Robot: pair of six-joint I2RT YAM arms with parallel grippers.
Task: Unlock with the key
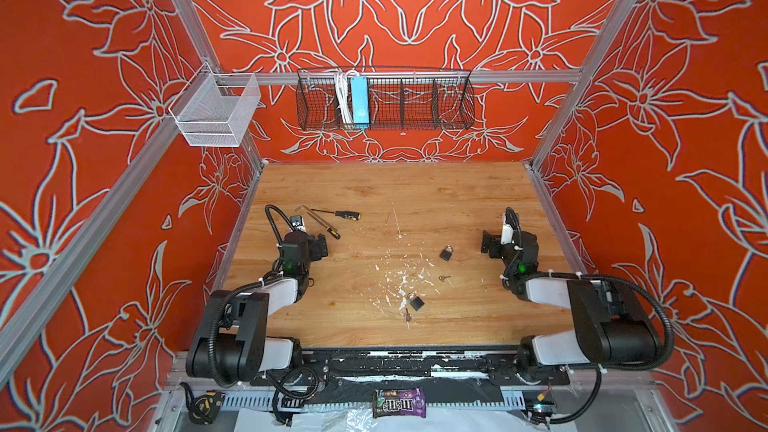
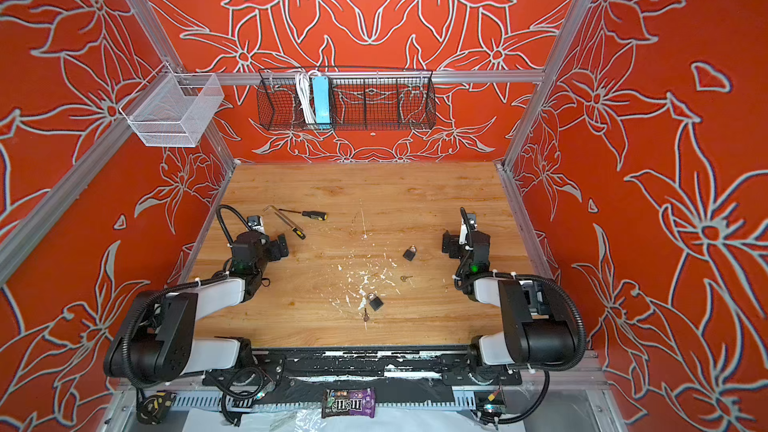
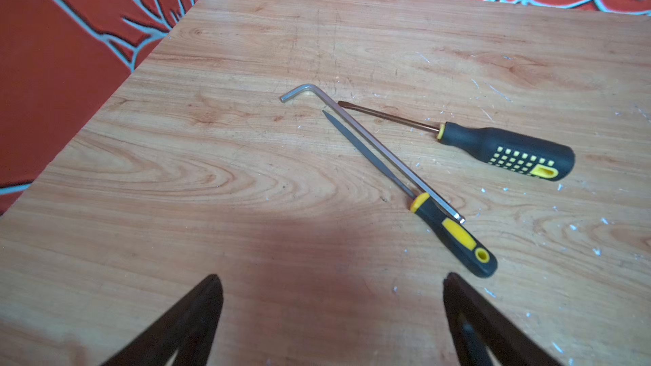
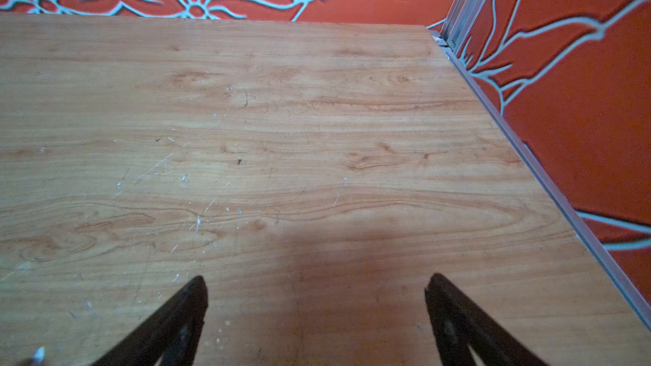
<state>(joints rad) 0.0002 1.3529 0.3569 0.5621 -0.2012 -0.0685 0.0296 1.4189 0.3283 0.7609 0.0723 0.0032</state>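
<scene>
In both top views the wooden table carries two small padlocks. Taking the table as a clock with the back wall at 12, the far padlock lies at about 3 o'clock of centre and the near padlock at about 5. A brass key lies at 6 o'clock of the far padlock, apart from it. A darker key lies at 7 o'clock of the near padlock, just beside it. Both shackles look shut, though they are too small to be sure. The left gripper sits near 9 o'clock and the right gripper just past the far padlock at 3.

The left wrist view shows the left gripper's fingers spread wide with nothing between them. Ahead lie a hex key, a screwdriver and a file.

The right wrist view shows that gripper's fingers equally wide over bare wood.

By my reading nothing is begun: picking up a key, steadying a padlock, inserting and turning all remain.
</scene>
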